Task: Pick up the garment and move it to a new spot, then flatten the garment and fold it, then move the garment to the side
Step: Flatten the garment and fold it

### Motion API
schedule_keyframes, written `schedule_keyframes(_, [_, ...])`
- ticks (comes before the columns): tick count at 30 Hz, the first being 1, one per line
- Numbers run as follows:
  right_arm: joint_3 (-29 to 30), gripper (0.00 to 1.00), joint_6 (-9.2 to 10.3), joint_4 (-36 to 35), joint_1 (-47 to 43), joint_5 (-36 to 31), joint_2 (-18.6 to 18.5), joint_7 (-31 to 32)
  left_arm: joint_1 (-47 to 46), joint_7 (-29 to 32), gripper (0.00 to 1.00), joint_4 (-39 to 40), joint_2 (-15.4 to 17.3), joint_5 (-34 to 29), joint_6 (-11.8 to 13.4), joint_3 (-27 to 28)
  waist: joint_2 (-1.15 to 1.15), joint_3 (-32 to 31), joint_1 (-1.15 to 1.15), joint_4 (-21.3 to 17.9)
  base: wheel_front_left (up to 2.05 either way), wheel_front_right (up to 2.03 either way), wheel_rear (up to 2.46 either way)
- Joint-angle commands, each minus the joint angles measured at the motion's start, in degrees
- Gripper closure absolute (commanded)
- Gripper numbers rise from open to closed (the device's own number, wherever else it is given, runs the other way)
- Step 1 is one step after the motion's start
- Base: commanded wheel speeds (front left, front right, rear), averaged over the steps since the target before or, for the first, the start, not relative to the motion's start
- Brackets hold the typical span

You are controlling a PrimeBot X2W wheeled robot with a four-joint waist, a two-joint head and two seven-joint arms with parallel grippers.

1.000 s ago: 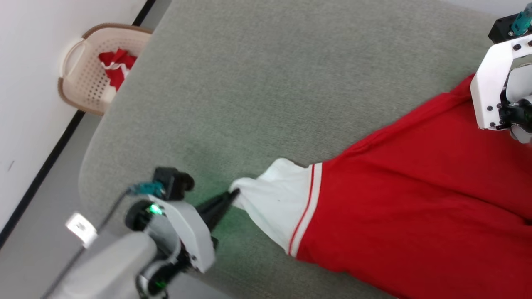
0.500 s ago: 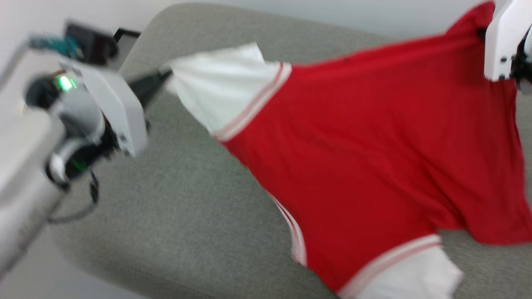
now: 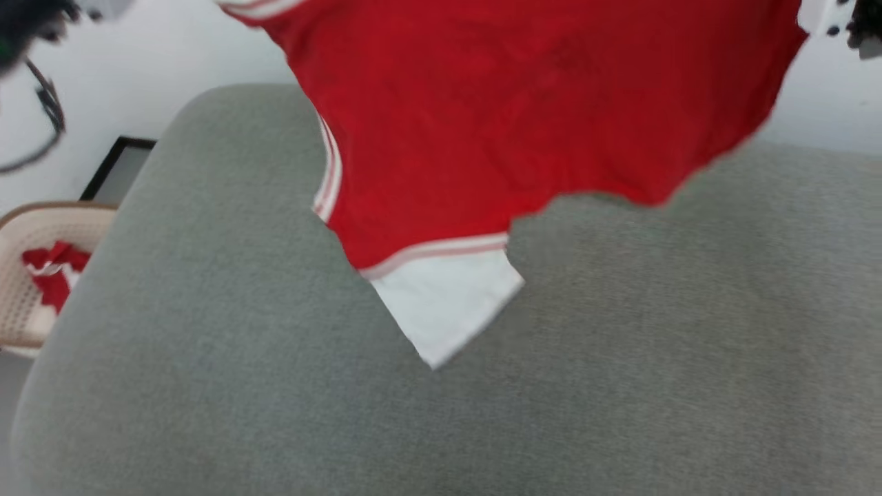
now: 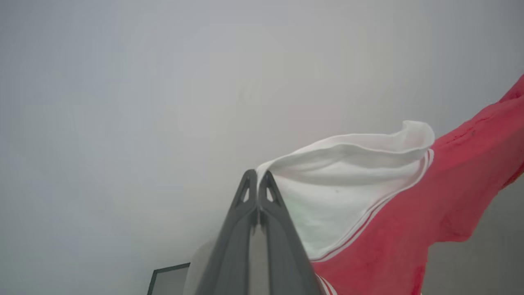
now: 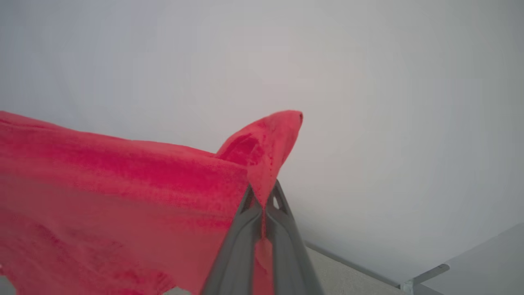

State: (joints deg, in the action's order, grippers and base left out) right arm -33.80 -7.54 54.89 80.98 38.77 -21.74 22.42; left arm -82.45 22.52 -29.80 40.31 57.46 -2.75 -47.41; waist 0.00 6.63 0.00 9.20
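Quick status from the driver's seat. The shirt is up in the air, stretched out between both arms and hanging right in front of the head camera, above the grey padded surface. The head view is pretty blurry, so take the fine detail with a pinch of salt.

Left gripper: fingers pressed tight together, no gap I can see, and the tips are pinching the edge of one white sleeve end. The striped trim and the red body run off to the right of that wrist view.

Right gripper: also clamped down, with red fabric caught between the fingers. A thin strip of it runs down the slot between them, and a little peak of cloth pokes up past the tips. The rest of the red drapes off to the left of that view.

The other white sleeve end dangles lowest, pointing down at the grey surface. I honestly can't tell whether its corner touches the surface or hangs just clear.

Off at the left edge of the head view, beside the surface, sits a beige basket with a red-and-white cloth in it. Both wrist cams have a plain pale wall behind the shirt.
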Motion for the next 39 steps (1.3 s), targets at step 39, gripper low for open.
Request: schedule_keyframes(39, [24.30,1.00,0.11,10.62,26.02,-43.21,5.84,-37.57,-37.33,-36.08,1.00,-30.35,-17.60,-11.61,-4.08,1.96,0.00,38.17,0.00,-2.18,0.00,0.00,0.00])
